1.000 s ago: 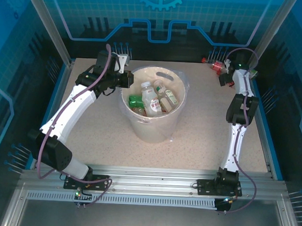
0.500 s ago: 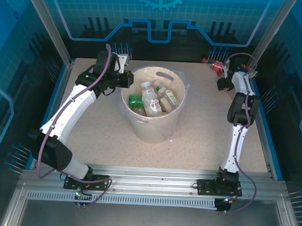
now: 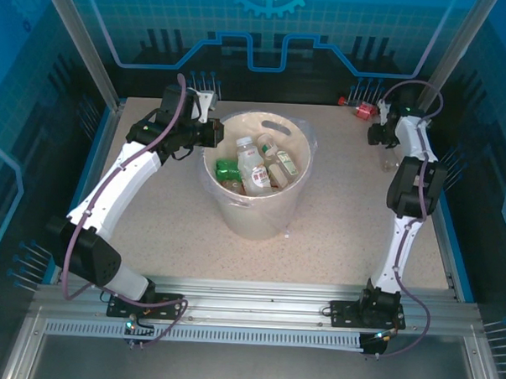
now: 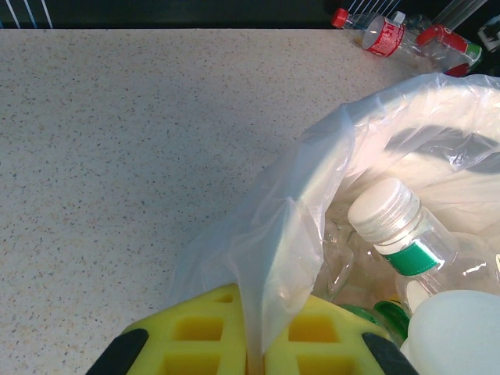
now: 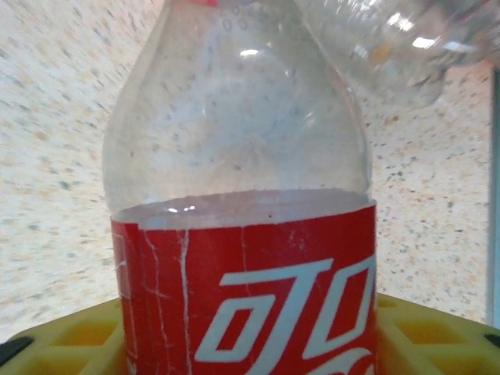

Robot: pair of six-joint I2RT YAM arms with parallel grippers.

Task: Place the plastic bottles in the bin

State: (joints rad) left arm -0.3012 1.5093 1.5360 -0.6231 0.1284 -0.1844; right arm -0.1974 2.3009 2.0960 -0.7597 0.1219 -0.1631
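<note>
**Red-labelled bottle gripped well right of the bin, liner pinched at its left rim**

Plastic film is what the left gripper (image 3: 212,134) holds. Its yellow pads (image 4: 195,340) sit at the left rim of the bin (image 3: 260,219), closed tight on a fold of the clear bag liner (image 4: 297,195). That pinch probably serves to steady the bucket and keep the liner from slumping inward while bottles drop in.

The right gripper (image 3: 378,134) is well to the right of the bin and somewhat beyond it. In its wrist view a red-labelled bottle (image 5: 250,281) stands upright between the yellow pads, which appear clamped on its lower body. I judge this to be the pickup step, with a carry leftward to the bin mouth to come next.

Inside the bin lies a loose heap of bottles. Among them are a green one (image 3: 227,167) toward the left wall and a clear one with a white cap (image 4: 387,211) and green neck band just inside the pinched rim. Others are piled toward the middle and right.

Two more bottles (image 3: 361,109) lie on their sides beyond and right of the bin, near the right gripper. So the task looks mostly done but not finished.
</note>
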